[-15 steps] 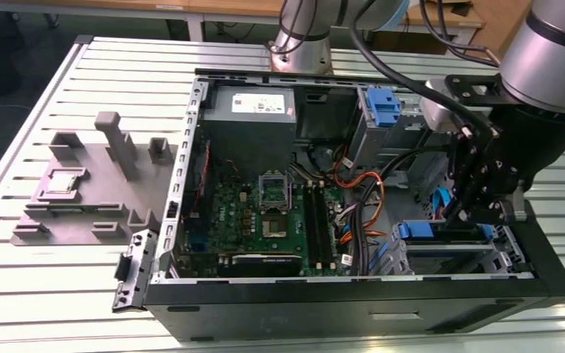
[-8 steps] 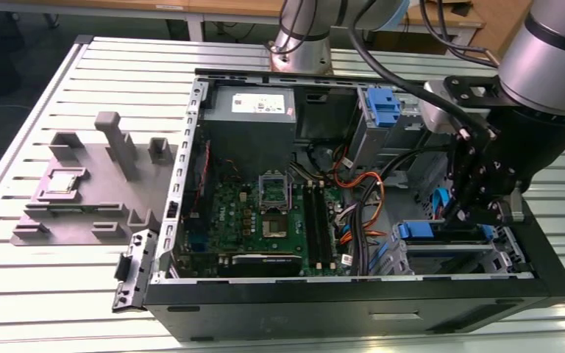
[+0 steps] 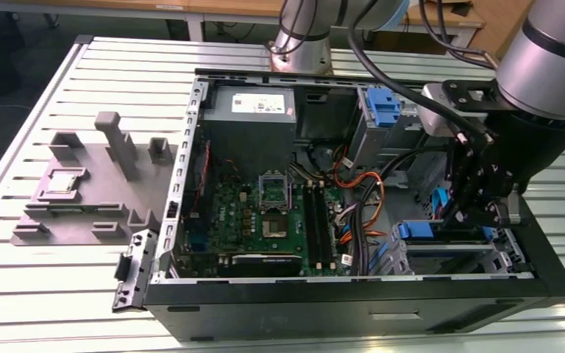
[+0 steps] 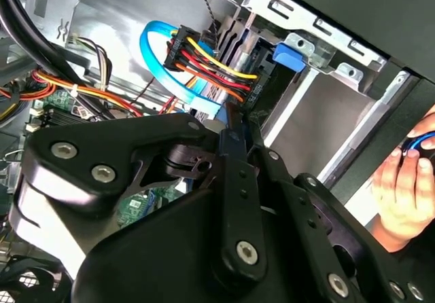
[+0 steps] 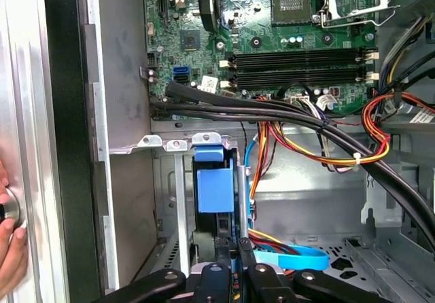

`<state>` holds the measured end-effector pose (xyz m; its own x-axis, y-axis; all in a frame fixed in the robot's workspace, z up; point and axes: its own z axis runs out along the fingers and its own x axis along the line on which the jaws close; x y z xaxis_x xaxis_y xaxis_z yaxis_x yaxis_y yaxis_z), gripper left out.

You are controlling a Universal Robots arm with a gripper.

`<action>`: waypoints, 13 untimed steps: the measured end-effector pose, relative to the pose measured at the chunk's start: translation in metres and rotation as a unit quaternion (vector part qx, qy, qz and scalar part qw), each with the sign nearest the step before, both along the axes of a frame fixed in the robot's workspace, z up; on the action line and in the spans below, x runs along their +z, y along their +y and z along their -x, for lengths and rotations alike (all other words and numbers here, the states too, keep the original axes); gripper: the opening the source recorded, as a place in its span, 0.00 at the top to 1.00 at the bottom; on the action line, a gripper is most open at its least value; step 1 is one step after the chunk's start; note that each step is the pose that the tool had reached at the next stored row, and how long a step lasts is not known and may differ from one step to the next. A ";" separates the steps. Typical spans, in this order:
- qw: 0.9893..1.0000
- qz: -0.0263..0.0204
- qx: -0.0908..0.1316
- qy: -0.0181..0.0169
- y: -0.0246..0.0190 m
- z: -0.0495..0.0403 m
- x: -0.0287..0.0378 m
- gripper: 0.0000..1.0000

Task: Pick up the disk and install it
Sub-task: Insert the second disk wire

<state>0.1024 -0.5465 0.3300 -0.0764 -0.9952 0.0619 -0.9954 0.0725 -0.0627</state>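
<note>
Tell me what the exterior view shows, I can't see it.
A black tool on a grey robot arm reaches into an open black computer case, by blue plastic drive rails. A green motherboard lies inside.

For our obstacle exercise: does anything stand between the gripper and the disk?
Nothing visible does: the gripper sits right at the blue end of the disk in the drive cage; cables run beside it.
</note>
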 end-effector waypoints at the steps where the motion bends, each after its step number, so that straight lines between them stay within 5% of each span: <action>1: 1.000 0.000 0.000 0.000 -0.0003 0.0000 -0.0005 0.84; 13: 1.000 -0.001 0.000 0.000 -0.0013 0.0000 -0.0038 0.84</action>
